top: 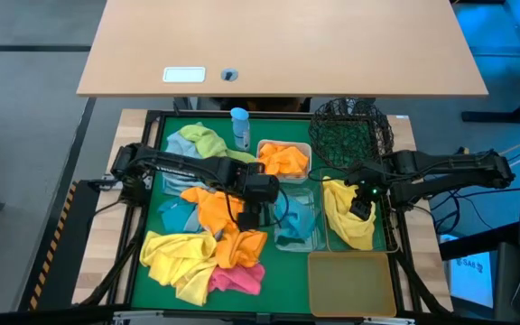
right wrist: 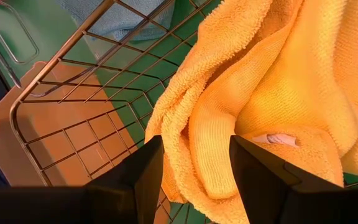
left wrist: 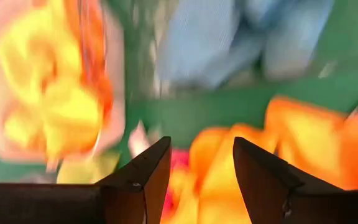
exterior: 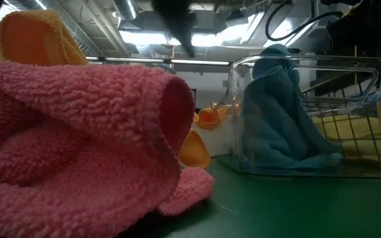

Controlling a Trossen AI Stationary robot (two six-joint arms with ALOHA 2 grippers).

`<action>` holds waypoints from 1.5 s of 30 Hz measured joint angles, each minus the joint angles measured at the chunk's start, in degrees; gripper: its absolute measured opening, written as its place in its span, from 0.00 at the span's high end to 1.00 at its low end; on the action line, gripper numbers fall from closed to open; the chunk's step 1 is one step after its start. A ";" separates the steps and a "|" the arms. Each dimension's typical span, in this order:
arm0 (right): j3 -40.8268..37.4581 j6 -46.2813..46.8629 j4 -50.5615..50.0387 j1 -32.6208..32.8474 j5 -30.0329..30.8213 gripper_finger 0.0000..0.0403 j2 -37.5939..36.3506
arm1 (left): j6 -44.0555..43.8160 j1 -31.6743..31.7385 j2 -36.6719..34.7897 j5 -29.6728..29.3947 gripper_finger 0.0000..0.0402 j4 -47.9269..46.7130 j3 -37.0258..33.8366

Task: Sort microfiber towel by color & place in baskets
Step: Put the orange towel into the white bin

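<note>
Pink towel [exterior: 78, 158] fills the low view, loose at the pile's near edge. Left gripper [left wrist: 194, 177] hangs parted and empty over the orange towels [top: 219, 212] mid-mat; I should drop straight, pinch 1 raised fold only, then carry it to the white tub [top: 283, 159] holding orange. Right gripper [right wrist: 194, 171], parted and empty, hovers over the yellow towel [right wrist: 278, 93] in the wire basket [right wrist: 73, 99].
</note>
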 joint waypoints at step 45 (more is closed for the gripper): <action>0.00 -0.01 0.80 0.00 0.02 0.54 0.00 | 2.87 -0.51 0.11 3.04 0.58 -1.84 -18.73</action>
